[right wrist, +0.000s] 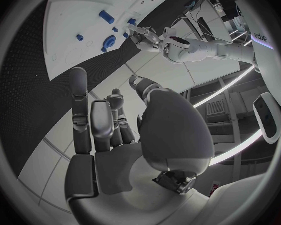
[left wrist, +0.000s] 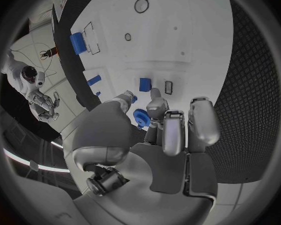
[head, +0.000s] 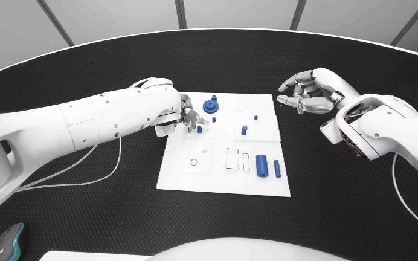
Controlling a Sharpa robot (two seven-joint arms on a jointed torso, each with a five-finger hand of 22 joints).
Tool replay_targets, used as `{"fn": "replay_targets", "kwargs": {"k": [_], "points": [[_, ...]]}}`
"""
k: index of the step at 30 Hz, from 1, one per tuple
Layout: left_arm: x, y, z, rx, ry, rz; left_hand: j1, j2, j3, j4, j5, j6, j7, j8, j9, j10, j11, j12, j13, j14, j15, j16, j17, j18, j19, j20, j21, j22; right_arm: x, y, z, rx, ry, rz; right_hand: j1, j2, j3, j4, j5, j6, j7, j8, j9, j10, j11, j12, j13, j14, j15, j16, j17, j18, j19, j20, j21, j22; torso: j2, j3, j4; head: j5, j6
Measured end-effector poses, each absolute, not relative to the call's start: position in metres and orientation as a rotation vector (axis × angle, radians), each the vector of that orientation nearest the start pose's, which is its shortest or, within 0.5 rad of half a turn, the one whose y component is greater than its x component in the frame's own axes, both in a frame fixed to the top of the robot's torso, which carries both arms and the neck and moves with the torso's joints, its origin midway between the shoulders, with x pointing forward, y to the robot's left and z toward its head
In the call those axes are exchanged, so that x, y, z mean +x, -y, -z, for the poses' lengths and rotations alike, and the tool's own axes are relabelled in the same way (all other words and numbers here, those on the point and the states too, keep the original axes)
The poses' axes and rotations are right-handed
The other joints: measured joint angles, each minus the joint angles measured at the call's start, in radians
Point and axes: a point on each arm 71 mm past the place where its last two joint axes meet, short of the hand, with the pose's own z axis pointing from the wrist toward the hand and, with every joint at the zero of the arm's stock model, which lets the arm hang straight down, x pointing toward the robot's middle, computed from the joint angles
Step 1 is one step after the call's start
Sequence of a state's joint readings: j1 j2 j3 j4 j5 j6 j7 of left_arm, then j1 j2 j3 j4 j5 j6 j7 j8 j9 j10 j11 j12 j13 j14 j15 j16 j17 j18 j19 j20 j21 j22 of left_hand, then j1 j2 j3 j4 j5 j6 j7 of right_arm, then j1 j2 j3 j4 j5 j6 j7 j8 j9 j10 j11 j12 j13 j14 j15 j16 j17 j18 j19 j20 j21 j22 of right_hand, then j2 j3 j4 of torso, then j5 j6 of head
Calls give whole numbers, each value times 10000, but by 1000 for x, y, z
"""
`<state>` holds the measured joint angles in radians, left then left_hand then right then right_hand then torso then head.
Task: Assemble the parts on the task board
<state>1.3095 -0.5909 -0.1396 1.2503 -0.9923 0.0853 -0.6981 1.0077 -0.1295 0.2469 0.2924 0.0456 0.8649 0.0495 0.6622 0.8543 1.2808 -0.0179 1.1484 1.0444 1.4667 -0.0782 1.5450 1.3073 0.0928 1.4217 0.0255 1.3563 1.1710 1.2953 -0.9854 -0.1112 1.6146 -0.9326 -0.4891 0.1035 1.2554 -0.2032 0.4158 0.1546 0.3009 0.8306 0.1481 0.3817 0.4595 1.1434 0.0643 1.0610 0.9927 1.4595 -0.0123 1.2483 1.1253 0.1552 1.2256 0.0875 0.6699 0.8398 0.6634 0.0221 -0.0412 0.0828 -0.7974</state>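
Left arm reaching in low across the black table (head: 104,212), left hand (head: 181,118) hovering over the far-left part of the white task board (head: 225,179); fingers (left wrist: 202,119) curved downward and apart, nothing pinched between them, fingertips just beside a small blue peg (head: 199,130) and near the round blue gear part (head: 211,105). Same hand from its wrist: palm up close, blue gear (left wrist: 140,117) right behind the fingertips, square blue piece (left wrist: 145,83) a little beyond. Right hand (head: 311,92) off the board's far-right corner, raised above the table; fingers loosely curled inward, holding nothing. Two blue cylinders (head: 262,165) lying side by side near the board's right edge; small upright blue peg (head: 244,130) mid-board.
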Motion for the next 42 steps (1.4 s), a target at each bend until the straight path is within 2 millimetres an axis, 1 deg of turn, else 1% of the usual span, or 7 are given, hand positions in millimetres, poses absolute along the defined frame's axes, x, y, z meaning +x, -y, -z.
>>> {"fn": "replay_targets", "kwargs": {"k": [6, 11, 15, 21, 24, 30, 42], "points": [[523, -191, 219, -3919, -22758, 1977, 995, 50, 96, 2, 0, -272, 201, -319, -287, -342, 127, -475, -570, -32, 35, -58, 0, 1, -88, 87, -164, -263, 476, 250, 148, 2790, -15268, -9175, 0, 0, 0, 0, 0, 0, 0, 0, 0, 0, 0, 0, 0, 0, 0, 0, 0, 0, 0, 0, 0, 0, -1, 4, 7, -24, 44], [516, -199, 215, -4229, -22343, 2174, 1239, 5, 356, 15, 0, -306, 236, -462, -467, -380, 164, -505, -692, 1, 74, -58, 0, 0, -123, 122, -164, -310, 476, 251, 148, 2802, -15264, -9148, 0, 0, 0, 0, 0, 0, 0, 0, 0, 0, 0, 0, 0, 0, 0, 0, 1, 0, 0, 0, 0, 1, -1, 4, 13, -30, 82], [514, -201, 213, -4233, -22023, 2189, 1263, 7, 475, 28, 0, -306, 236, -464, -540, -393, 178, -504, -724, 1, 74, -58, 0, -1, -123, 121, -187, -314, 476, 251, 148, 2808, -15262, -9139, 0, 0, 0, 0, 0, 0, 0, 0, 0, 0, 0, 0, 1, 0, 0, 0, 1, 0, 0, 0, 0, 1, -1, 3, 16, -18, 112], [513, -197, 212, -4092, -21731, 2313, 1310, -41, 546, 12, 0, -305, 236, -509, -579, -393, 178, -546, -745, 1, 73, -58, 0, 0, -123, 121, -202, -315, 476, 250, 148, 2804, -15263, -9145, 0, 0, 0, 0, 0, 0, 0, 0, 0, 0, 0, 0, 1, 0, 0, 0, 1, 0, 0, 0, 0, 1, 12, -6, -2, 15, 152], [513, -194, 212, -4010, -21669, 2393, 1311, -41, 575, 42, 0, -306, 236, -509, -604, -393, 178, -546, -745, -35, 109, -58, 0, -1, -123, 121, -202, -314, 476, 250, 148, 2800, -15263, -9150, 0, 0, 0, -1, 0, 0, 0, 0, 0, 0, 0, 0, 1, 0, 0, 0, 1, 0, 0, 0, 0, 1, 18, -7, -12, 23, 155], [511, -188, 213, -3780, -21829, 2429, 1128, -224, 627, 42, 0, -305, 236, -545, -689, -392, 178, -546, -745, -35, 109, -58, 0, -1, -123, 121, -201, -304, 476, 250, 148, 2798, -15264, -9155, 0, 0, 0, -1, 0, 0, 0, 0, 0, 0, 0, 0, 1, 0, 0, 0, 1, 0, 0, 0, 0, 1, 29, -7, -16, 25, 160], [511, -184, 218, -3486, -22288, 2179, 1090, -262, 654, 15, 0, -305, 236, -544, -704, -392, 178, -545, -754, 2, 146, -57, 0, 0, -123, 121, -201, -290, 476, 249, 148, 2796, -15265, -9166, 0, 0, 0, -1, 0, 0, 0, 0, -1, 0, 0, 0, 1, 0, 0, 0, 2, 0, 0, 0, 0, 1, 35, -7, -8, 15, 134]]}}
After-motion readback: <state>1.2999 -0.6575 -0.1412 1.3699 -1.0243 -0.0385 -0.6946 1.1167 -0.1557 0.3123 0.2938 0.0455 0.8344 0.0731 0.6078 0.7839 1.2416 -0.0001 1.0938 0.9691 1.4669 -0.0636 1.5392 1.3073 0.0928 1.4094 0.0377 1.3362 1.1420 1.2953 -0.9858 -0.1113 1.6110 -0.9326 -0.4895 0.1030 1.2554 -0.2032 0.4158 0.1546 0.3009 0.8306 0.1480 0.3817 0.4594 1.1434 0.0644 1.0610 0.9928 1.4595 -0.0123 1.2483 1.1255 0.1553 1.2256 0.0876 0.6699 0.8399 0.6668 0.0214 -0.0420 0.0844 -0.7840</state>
